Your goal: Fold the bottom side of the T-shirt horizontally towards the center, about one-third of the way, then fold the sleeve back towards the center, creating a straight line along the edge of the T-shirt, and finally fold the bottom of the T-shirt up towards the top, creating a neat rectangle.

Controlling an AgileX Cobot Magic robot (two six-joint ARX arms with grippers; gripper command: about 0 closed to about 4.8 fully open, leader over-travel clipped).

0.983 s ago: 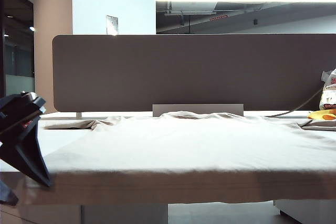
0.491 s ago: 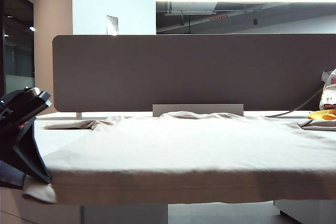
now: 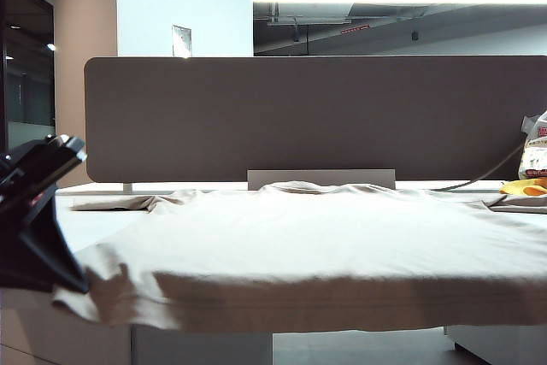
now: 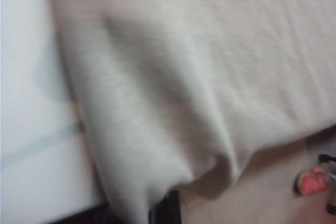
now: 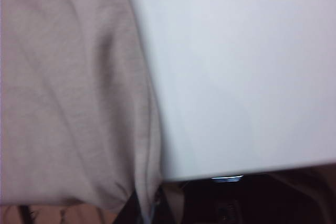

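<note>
The beige T-shirt [image 3: 325, 228] lies spread flat over most of the tabletop [image 3: 77, 220], neckline toward the far edge by the grey divider panel [image 3: 316, 117], its bottom hem [image 3: 342, 305] draped along the near edge. At the near left corner the fabric is bunched and raised, w/ the left gripper [image 3: 73, 284] pinched shut on it. The left wrist view shows cloth gathering into a fold just in front of the jaws. The right gripper [image 5: 142, 208], out of the exterior view, is seen only in the right wrist view, closed on the shirt's edge where it meets bare tabletop. Both grips likely set up the first fold toward the center. A yellow-and-white bag [image 3: 534, 160] sits at the far right corner, well apart.
</note>
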